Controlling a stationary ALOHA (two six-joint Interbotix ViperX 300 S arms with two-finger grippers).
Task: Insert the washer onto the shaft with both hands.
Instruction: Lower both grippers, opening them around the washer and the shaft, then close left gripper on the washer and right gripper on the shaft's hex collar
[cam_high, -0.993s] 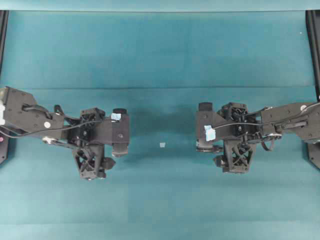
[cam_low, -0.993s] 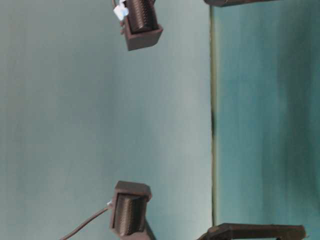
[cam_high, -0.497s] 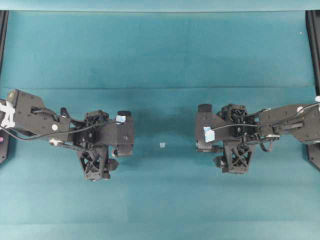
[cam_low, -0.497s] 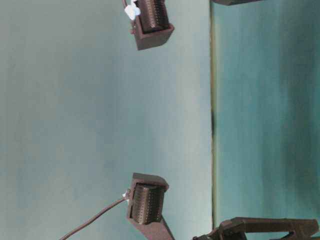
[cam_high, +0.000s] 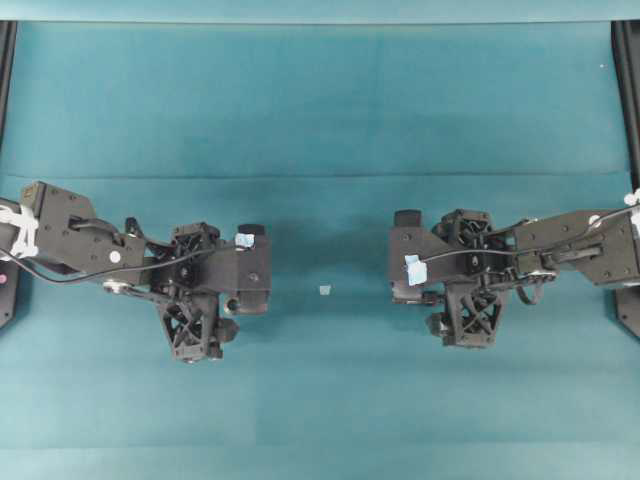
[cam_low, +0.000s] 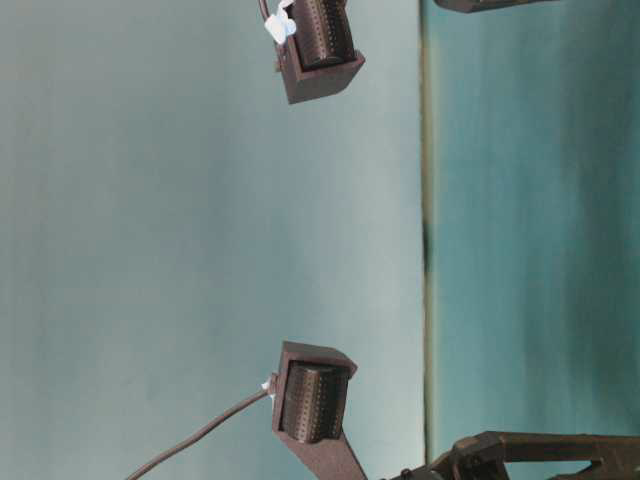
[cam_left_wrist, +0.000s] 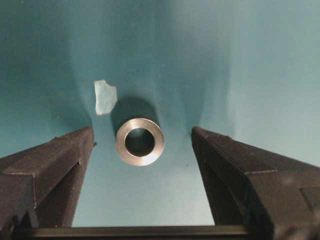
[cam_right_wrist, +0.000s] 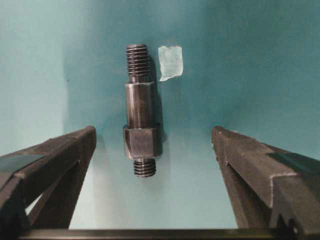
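The small silver metal ring washer (cam_left_wrist: 140, 141) is lying flat on the teal worktop (cam_high: 320, 120), hole facing up, framed between the spread fingers of the black latticed left gripper (cam_left_wrist: 142, 150), which is standing released and empty, likely straddling the ring for a pinch. A pale blue tape scrap (cam_left_wrist: 105, 96) is sitting just beside it, apparently marking its spot. The dark grey stepped metal shaft (cam_right_wrist: 141, 111) is lying on its side near another tape square (cam_right_wrist: 170, 62), between the fingers of the right gripper (cam_right_wrist: 152, 150), also wide apart and empty, seemingly aligned across the shaft.
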